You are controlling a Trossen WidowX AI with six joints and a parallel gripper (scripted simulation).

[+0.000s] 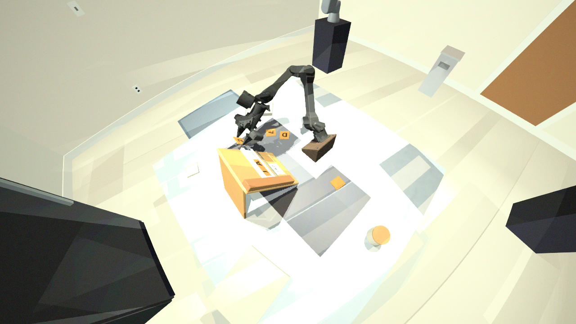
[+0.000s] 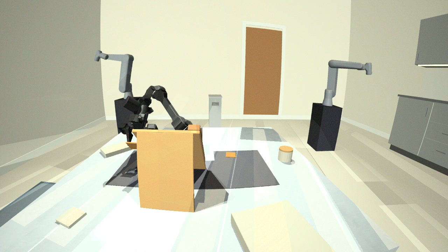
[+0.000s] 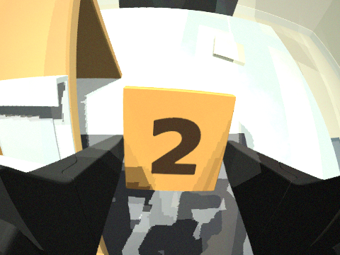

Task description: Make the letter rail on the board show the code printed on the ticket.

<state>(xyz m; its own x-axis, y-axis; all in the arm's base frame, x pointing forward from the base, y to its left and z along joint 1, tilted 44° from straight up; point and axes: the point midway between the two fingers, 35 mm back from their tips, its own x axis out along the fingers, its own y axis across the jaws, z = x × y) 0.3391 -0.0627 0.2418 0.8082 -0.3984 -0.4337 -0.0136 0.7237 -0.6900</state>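
My gripper (image 1: pixel 241 140) (image 3: pixel 175 146) is shut on the orange "2" tile (image 3: pixel 177 106) (image 2: pixel 132 146), held by its side edges, tilted, above the counter beside the board's open rail end. The wooden board (image 1: pixel 231 171) (image 2: pixel 166 172) (image 3: pixel 32 39) leans as an easel. Its white rail (image 1: pixel 246 155) (image 3: pixel 28 92) bears a tile like "A" (image 1: pixel 259 163) and one like "J" beside it. The white ticket (image 1: pixel 276 168) is too small to read. A "7" tile (image 1: pixel 270 132) and a "D" tile (image 1: pixel 284 135) lie behind the board. Another orange tile (image 1: pixel 337 182) (image 2: pixel 230 154) shows no legible letter.
A dark mat (image 1: pixel 320 241) (image 2: pixel 250 176) lies under the board. A lidded jar (image 1: pixel 378 235) (image 2: pixel 285 154) stands to the right. A small pale block (image 1: pixel 191 169) (image 2: pixel 71 216) (image 3: pixel 227 49), a long pale block (image 2: pixel 116 149) and a large slab (image 1: pixel 249 277) (image 2: pixel 275 228) lie around.
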